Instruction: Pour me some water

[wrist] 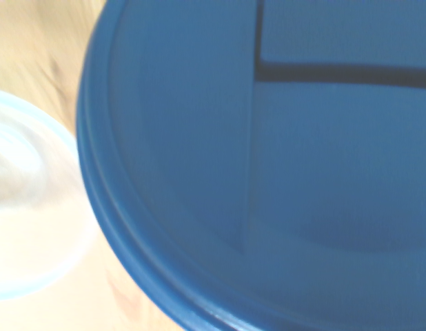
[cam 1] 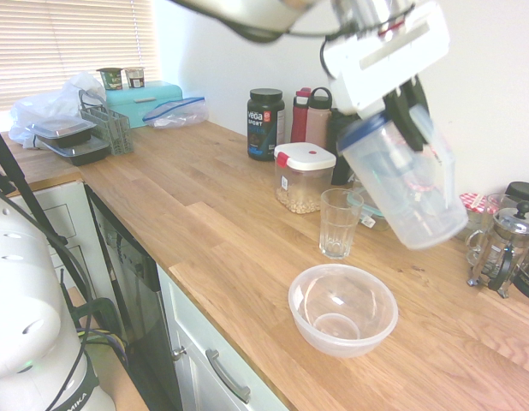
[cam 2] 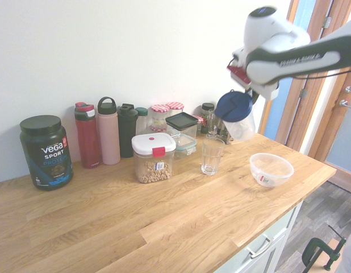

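My gripper (cam 1: 405,104) is shut on the side handle of a tall translucent plastic jug (cam 1: 410,188) with a dark blue lid (cam 2: 233,106). The jug hangs tilted in the air, lid end up, its base over the back of the counter. The water cannot be made out inside it. A ribbed clear drinking glass (cam 1: 340,223) stands upright on the wood, below and to the lid side of the jug (cam 2: 244,128). In the wrist view the blue lid (wrist: 268,172) fills most of the picture, with a blurred pale round vessel (wrist: 23,207) beside it.
A wide clear plastic bowl (cam 1: 342,309) sits near the counter's front edge, close to the glass (cam 2: 212,155). Behind stand a red-latched food box (cam 1: 303,175), a black Vega tub (cam 1: 265,122), bottles (cam 2: 109,131), jars and a French press (cam 1: 504,248).
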### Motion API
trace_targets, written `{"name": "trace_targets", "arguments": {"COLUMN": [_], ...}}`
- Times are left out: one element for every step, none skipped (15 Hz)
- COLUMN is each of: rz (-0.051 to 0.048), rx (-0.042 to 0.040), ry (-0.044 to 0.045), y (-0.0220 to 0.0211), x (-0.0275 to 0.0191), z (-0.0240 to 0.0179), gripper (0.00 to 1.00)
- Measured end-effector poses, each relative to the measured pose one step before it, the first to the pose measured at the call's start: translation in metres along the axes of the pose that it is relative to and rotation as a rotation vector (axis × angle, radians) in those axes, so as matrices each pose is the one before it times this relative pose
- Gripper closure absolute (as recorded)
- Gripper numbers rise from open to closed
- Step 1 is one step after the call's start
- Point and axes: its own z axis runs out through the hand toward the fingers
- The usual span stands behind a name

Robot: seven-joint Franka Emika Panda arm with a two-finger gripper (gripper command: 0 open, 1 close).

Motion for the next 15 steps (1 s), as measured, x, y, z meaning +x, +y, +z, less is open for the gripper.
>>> {"name": "trace_targets", "arguments": {"rz": [0.01341,0.01040,0.00669,0.00321,-0.00093,0.00800,0.02615,0.04947,0.06329,0.06494,0.06108,0.06117,0.06227,0.06096,0.06631], "rx": [0.06007,0.05986,0.06152,0.06326,0.05392,0.04842,0.03880,0.02812,0.01364,-0.00487,-0.01520,-0.01563,-0.00340,-0.00746,0.00080], "ry": [0.04276,0.03581,0.03038,0.02472,0.01641,0.02102,0.01557,-0.00818,-0.00783,0.00210,0.00069,-0.00308,-0.00749,-0.01224,-0.00832], "y": [0.00522,0.00028,-0.00562,-0.00947,-0.01171,-0.01206,-0.00928,-0.00938,-0.01175,-0.00925,-0.01591,-0.02246,-0.02316,-0.02844,-0.02255], "x": [-0.01717,-0.01258,-0.00743,-0.00415,-0.00307,-0.00448,-0.01254,-0.02026,-0.01664,-0.01488,-0.00567,0.00228,0.00396,0.00676,0.00439], "z": [-0.02099,-0.01251,-0.00485,0.00143,0.00453,0.00494,0.00432,0.00495,-0.00126,-0.00075,0.00444,0.01155,0.01307,0.01434,0.01593], "gripper": [1.00,1.00,1.00,1.00,1.00,1.00,1.00,1.00,1.00,1.00,1.00,1.00,1.00,1.00,1.00]}}
